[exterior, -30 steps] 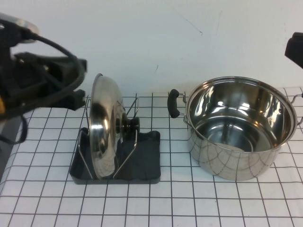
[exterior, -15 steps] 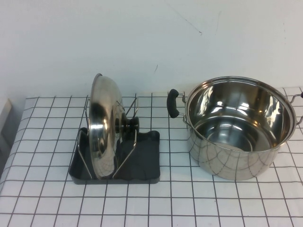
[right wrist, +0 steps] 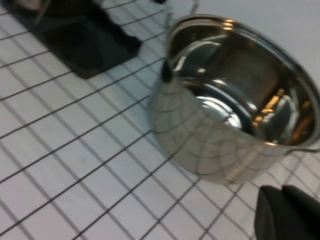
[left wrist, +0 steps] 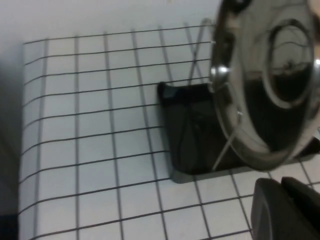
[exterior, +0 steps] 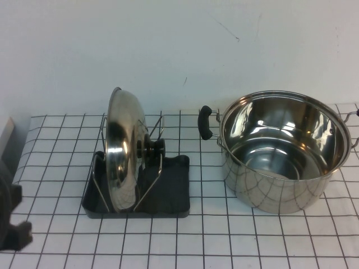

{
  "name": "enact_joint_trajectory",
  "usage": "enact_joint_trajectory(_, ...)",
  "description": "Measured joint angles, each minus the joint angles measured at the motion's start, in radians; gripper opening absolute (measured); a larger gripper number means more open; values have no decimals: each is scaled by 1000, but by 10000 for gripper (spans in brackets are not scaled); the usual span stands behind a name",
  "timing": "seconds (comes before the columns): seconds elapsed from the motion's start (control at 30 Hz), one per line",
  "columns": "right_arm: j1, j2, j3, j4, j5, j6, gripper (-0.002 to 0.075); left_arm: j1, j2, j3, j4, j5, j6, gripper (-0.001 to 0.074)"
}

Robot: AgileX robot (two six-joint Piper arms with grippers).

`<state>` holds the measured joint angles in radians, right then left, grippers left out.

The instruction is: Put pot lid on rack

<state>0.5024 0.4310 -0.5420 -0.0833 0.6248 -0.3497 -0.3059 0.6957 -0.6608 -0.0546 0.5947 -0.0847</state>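
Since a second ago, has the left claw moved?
Yes. The left claw left its spot above and left of the rack and now hovers above the table's near-left edge.

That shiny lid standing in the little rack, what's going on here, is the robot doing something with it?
Nothing is being handled at this moment. The pot lid stands on edge in the rack, held between its wire dividers, knob toward the empty pot that sits apart on the robot's right. The left gripper is raised above the table's near left edge, away from the rack. The right gripper shows only in its own wrist camera, near the pot and touching nothing. The job looks done.
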Motion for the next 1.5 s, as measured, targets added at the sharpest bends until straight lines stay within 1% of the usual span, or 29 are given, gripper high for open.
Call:
enact_joint_trajectory(0.1, 0, -68, 92, 161, -2, -160, -1, 0, -48, 90, -181, -59, 196, -1)
enact_joint_trajectory(0.2, 0, -114, 154, 234, -1, -237, -1, 0, -89, 171, -335, -95, 350, -1)
enact_joint_trajectory(0.3, 0, -125, 183, 243, 2, -259, -1, 0, -118, 235, -515, -125, 515, -1)
enact_joint_trajectory(0.4, 0, -125, 190, 248, 21, -260, -1, 0, -130, 261, -671, -134, 668, -1)
enact_joint_trajectory(0.5, 0, -125, 190, 285, 46, -260, -1, 0, -133, 263, -766, -144, 744, -1)
enact_joint_trajectory(0.6, 0, -125, 190, 309, 47, -260, -1, 0, -133, 265, -828, -152, 768, -1)
enact_joint_trajectory(1.07, 0, -125, 190, 313, 52, -260, -1, 0, -133, 269, -860, -154, 787, -2)
enact_joint_trajectory(1.23, 0, -125, 190, 318, 52, -260, -1, 4, -174, 269, -747, -152, 880, -2)
enact_joint_trajectory(1.37, 0, -125, 190, 322, 52, -260, -1, 50, -310, 269, -711, -135, 905, -2)
enact_joint_trajectory(1.5, 0, -125, 190, 322, 52, -260, -1, 123, -457, 269, -671, -150, 963, -2)
